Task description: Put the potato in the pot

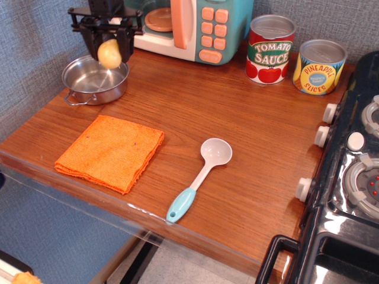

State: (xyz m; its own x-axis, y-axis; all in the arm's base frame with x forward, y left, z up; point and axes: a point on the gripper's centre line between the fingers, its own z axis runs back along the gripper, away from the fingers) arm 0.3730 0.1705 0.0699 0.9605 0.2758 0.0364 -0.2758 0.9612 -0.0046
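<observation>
Closest to the camera there's a ladle (199, 179) lying on the wooden counter (237, 118), teal handle pointing toward the front edge and the pale bowl facing up further in. Left of it, well apart, sits a folded orange cloth (110, 152), flat, with nothing on it. Off to the right edge you get the black stove (349, 177) with its white knobs along the side.

Further back on the left is the pot (95, 80), shiny silver, shallow, sitting near the wall with its wire handles showing. Right above its far-right rim hangs the gripper (108, 47), black, fingers pointing down and clamped around the potato (109, 52). The potato is pale yellow and pinched between the two fingers, held up in the air over the pot's rim, not in the pot. Can't tell whether it's exactly over the middle or a bit toward the back edge.

Behind all that is the toy microwave (177, 26), teal with orange buttons. To the right, against the back wall, stand a tomato sauce can (270, 49) and a pineapple slices can (320, 66), side by side, just apart.
</observation>
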